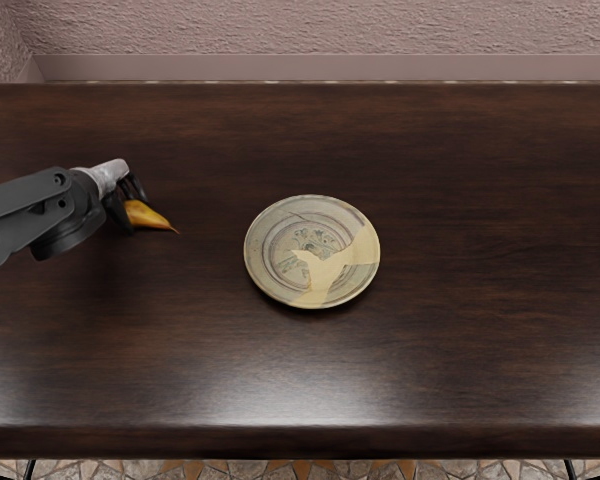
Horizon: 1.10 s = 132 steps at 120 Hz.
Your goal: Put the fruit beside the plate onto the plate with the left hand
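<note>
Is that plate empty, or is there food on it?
Empty. The plate shows only its painted pattern; the fruit is well to its left, at the left hand.

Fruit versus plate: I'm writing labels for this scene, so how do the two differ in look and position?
The fruit is small, orange-yellow and tapers to a point; the plate is far larger, round, pale and patterned. The fruit is at the left robot hand, partly hidden by it; the plate lies apart at mid-table, untouched and holding nothing. Both show against the same dark wooden table.
</note>
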Available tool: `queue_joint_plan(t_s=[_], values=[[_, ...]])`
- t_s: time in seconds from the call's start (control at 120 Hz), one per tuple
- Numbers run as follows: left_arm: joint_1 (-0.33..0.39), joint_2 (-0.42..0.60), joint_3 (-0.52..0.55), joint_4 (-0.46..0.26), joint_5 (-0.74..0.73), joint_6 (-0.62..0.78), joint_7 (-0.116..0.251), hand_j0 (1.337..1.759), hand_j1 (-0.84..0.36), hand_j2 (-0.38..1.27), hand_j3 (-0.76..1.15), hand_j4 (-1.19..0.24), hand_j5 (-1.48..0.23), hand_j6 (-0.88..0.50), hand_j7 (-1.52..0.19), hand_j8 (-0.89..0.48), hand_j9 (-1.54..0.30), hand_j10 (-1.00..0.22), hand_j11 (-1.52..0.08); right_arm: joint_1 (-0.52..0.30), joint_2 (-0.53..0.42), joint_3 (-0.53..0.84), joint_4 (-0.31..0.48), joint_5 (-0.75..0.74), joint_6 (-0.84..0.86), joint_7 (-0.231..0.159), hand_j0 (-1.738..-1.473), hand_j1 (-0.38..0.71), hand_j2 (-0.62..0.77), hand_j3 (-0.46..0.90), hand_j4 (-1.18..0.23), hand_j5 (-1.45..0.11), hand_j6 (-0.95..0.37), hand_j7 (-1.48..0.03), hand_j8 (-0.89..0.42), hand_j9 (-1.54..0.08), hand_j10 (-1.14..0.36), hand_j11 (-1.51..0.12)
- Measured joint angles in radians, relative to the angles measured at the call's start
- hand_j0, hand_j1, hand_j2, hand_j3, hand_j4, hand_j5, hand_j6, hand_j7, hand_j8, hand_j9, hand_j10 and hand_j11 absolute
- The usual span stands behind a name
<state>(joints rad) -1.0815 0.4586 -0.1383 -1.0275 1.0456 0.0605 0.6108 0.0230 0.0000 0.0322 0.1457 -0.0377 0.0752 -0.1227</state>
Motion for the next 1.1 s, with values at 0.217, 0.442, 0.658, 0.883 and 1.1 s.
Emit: queue_joint_plan(t_s=[0.217, 0.442, 0.658, 0.883, 1.1], values=[[0.006, 0.0, 0.006, 0.001, 0.0, 0.0, 0.0, 1.647, -0.2, 0.08, 0.01, -0.7, -0.84, -0.56, -0.88, -0.61, -0.91, -0.65, -0.91, 0.0, 0.0, 0.0, 0.0, 0.0, 0.0, 0.0, -1.658, -0.35, 0.0, 0.0, 0.0, 0.0, 0.0, 0.0, 0.0, 0.0, 0.0, 0.0], [0.003, -0.001, 0.007, 0.001, -0.005, -0.003, 0.001, 1.649, -0.22, 0.06, 0.08, -0.64, -0.91, -0.5, -0.92, -0.58, -0.93, -0.65, -0.92, 0.0, 0.0, 0.0, 0.0, 0.0, 0.0, 0.0, -1.658, -0.35, 0.0, 0.0, 0.0, 0.0, 0.0, 0.0, 0.0, 0.0, 0.0, 0.0], [-0.045, 0.009, -0.003, 0.005, -0.129, -0.003, -0.001, 1.652, -0.27, 0.2, 0.03, -0.62, -0.89, -0.5, -0.89, -0.58, -0.91, -0.66, -0.91, 0.0, 0.0, 0.0, 0.0, 0.0, 0.0, 0.0, -1.658, -0.35, 0.0, 0.0, 0.0, 0.0, 0.0, 0.0, 0.0, 0.0, 0.0, 0.0], [-0.079, 0.012, -0.038, 0.01, -0.307, -0.006, 0.0, 1.654, -0.29, 0.22, 0.01, -0.61, -0.88, -0.48, -0.87, -0.58, -0.88, -0.65, -0.89, 0.0, 0.0, 0.0, 0.0, 0.001, 0.0, 0.0, -1.658, -0.35, 0.0, 0.0, 0.0, 0.0, 0.0, 0.0, 0.0, 0.0, 0.0, 0.0], [-0.138, 0.018, -0.05, 0.01, -0.458, -0.02, 0.0, 1.655, -0.31, 0.24, 0.0, -0.61, -0.86, -0.49, -0.85, -0.6, -0.86, -0.65, -0.86, 0.0, 0.0, 0.0, 0.0, 0.001, 0.0, 0.0, -1.658, -0.35, 0.0, 0.0, 0.0, 0.0, 0.0, 0.0, 0.0, 0.0, 0.0, 0.0]])
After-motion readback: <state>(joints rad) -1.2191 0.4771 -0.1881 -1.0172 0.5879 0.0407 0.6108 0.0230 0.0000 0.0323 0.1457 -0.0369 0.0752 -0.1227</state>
